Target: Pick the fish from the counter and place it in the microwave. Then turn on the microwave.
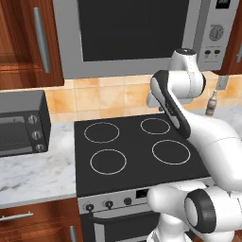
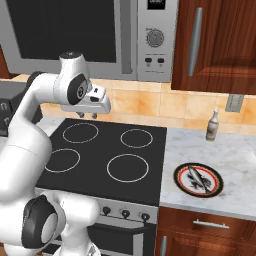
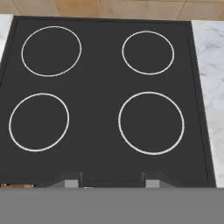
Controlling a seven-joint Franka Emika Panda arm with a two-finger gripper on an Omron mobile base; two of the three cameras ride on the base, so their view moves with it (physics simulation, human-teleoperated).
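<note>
- The kitchen had reddish-brown wooden cabinets (image 2: 215, 45) and a tan tiled wall behind a white marble table (image 2: 235, 150), with a black stovetop (image 1: 137, 149) bearing four white rings set into it.
- The microwave (image 1: 137, 33) hung on the wall above the stovetop, its dark-windowed door shut, with a control strip holding a dial and buttons at its right side.
- A small dark toaster oven (image 1: 21, 123) with three knobs stood on the table left of the stovetop.
- On the table right of the stovetop lay a red-rimmed plate (image 2: 198, 180) with dark markings; the fish lay on it as far as could be told, hard to separate from the pattern.
- A small bottle (image 2: 213, 125) stood upright near the wall, behind the plate and apart from it.
- The jaws (image 2: 87, 115) hung above the back of the stovetop, pointing down, well apart from the plate.
- In the hand view the two finger tips (image 3: 70, 180) stood apart with nothing between them, so the jaws were released and empty.
</note>
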